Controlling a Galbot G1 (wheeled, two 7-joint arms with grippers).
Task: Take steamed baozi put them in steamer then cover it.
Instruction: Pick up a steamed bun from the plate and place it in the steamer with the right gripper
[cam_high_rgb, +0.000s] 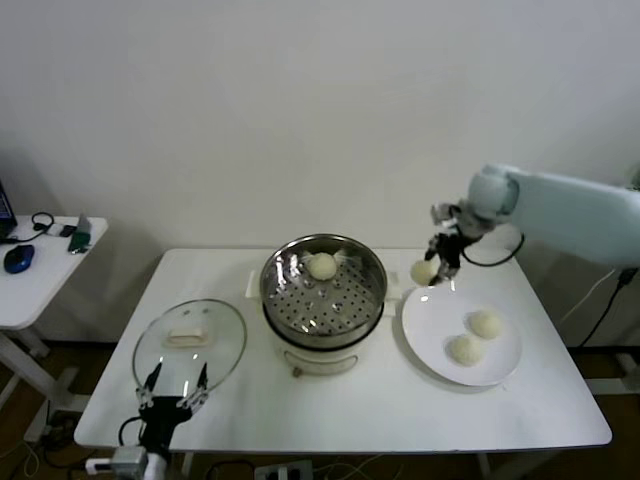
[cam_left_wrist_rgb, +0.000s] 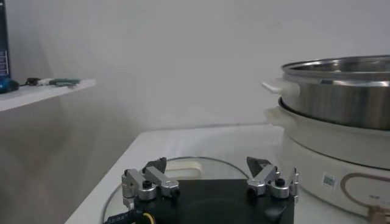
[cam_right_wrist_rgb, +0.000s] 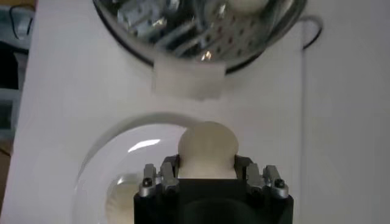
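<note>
My right gripper is shut on a cream-white baozi, held high above the far left edge of the white plate. In the right wrist view the bun bulges between the fingers. Two more baozi lie on the plate. One baozi rests on the perforated tray of the steel steamer at the table's centre. The glass cover lies flat at the left. My left gripper stands open at the cover's near edge, holding nothing.
The steamer sits on a white electric base, close beside my left gripper. A small side table with a mouse and cables stands off to the left. A cable hangs at the table's right edge.
</note>
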